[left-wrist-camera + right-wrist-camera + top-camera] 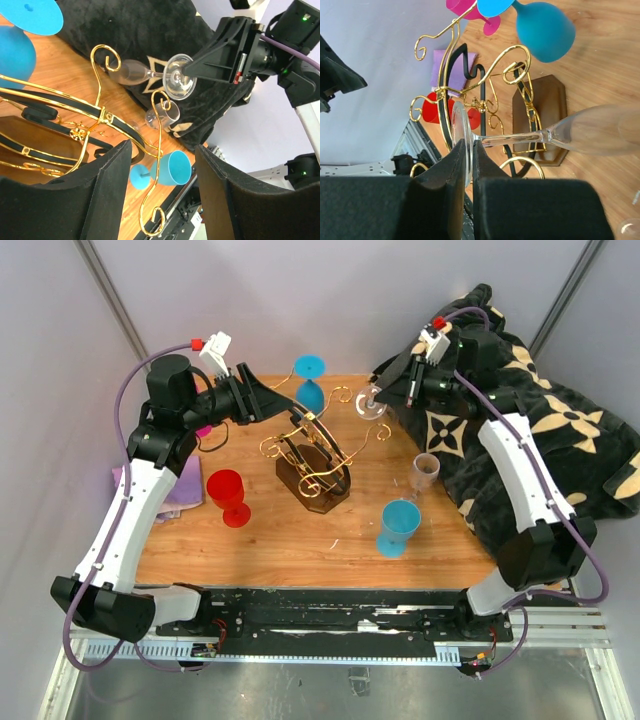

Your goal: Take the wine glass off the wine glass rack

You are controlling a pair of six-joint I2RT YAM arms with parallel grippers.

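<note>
Right claw [468, 145]: closed tight on the round foot of the clear wine glass [580, 132], with the rim of the foot pinched between its two black pads.
Wine glass: held in the air upside down with the foot up, over the far right of the tabletop [290, 540]. It is just beside the far-right scroll of the wine glass rack [315, 455]; whether it touches the wire cannot be told.
Left claw [162, 147]: open, pads apart, at the far left of the rack. One gold wire arm runs through the gap and seems to touch neither pad.
Wine glass rack: stands mid-tabletop, gold scrolled arms rising from a dark brown wooden base.
Blue wine glass [310, 380]: at the rack's far side, foot uppermost.
Red goblet [228, 495]: upright, left of the rack.
Blue goblet [398, 528]: upright, near right.
Small clear glass [425, 472]: upright, right of the rack.
Purple cloth [185, 485]: left edge, under the left arm.
Black patterned blanket [530, 440]: heaped along the right.
</note>
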